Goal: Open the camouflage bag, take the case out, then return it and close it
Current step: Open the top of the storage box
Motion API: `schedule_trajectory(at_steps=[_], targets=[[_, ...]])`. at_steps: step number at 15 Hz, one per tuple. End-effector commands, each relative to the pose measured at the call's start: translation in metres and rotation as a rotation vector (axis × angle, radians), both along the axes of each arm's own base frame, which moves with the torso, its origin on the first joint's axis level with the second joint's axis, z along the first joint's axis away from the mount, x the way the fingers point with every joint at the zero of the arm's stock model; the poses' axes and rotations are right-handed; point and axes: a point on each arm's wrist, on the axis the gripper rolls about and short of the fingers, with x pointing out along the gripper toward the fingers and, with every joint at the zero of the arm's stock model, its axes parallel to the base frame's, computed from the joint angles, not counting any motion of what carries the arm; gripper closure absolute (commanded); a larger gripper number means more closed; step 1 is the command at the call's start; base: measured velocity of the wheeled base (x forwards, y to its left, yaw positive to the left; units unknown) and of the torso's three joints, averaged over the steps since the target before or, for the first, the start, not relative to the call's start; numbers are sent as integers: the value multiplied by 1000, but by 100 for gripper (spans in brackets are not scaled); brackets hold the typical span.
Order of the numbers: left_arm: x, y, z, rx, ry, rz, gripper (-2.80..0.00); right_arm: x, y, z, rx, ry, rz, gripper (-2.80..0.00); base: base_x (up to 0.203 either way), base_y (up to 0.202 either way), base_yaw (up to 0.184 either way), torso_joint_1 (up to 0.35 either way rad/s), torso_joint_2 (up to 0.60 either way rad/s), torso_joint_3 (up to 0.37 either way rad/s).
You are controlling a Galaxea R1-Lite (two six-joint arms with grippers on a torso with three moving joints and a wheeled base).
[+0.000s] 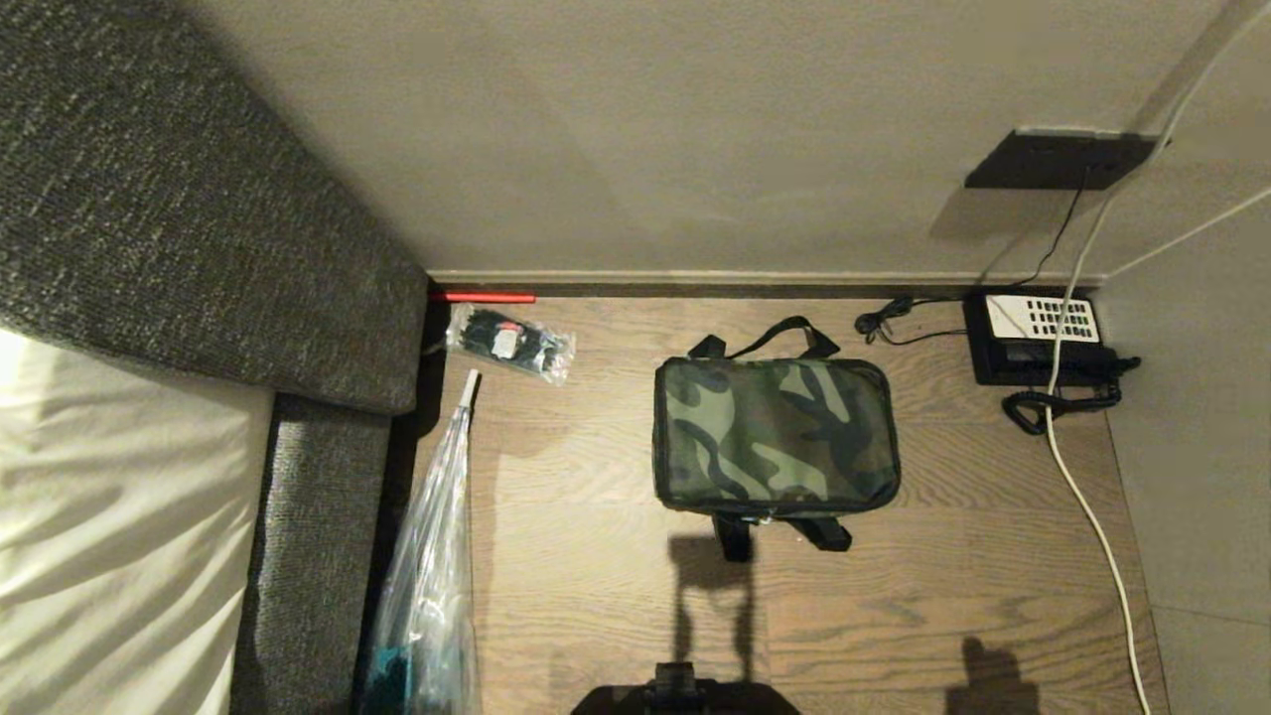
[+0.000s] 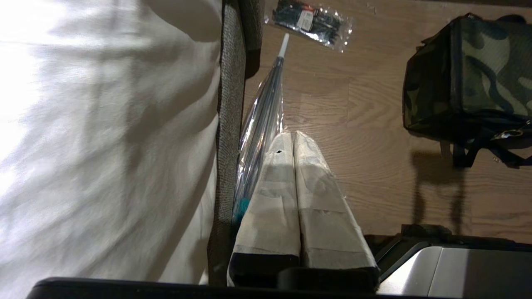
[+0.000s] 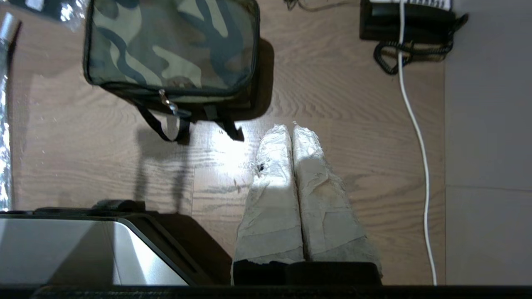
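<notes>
The camouflage bag lies zipped shut on the wooden floor, lid up, with black straps sticking out at its near and far sides; it also shows as the bag and the bag. A silver zip pull hangs at its near edge. The case is hidden. My left gripper is shut and empty, well away from the bag and close to the bed edge. Shut and empty too, my right gripper hovers over bare floor just off the bag's near corner. Neither gripper shows in the head view.
A bed with a grey headboard fills the left. A plastic-wrapped umbrella and a packet of cable ties lie beside it. A black desk telephone and a white cable sit right. A wall runs behind.
</notes>
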Motion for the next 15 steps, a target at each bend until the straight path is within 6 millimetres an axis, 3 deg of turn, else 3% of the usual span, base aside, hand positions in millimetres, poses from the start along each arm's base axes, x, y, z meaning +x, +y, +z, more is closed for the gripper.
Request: schedule_trajectory(at_steps=[1,5,11,13,15], targets=[[0,0,0,-1,1,0,0,0,0,0,-2,-1,1,0,0,0,0,2,-1,-189],[0,0,0,7,1,0,0,0,0,0,-11,0,1,0,0,0,0,2,2,-179],[0,0,0,7,1,0,0,-3,0,6,-2,3,7,0,0,0,0,1,1,-17],[0,0,0,7,1,0,0,-18,1,32,0,6,40,0,0,0,0,0,0,0],[0,0,0,7,1,-1,0,-58,2,77,16,6,106,0,0,0,0,0,0,0]])
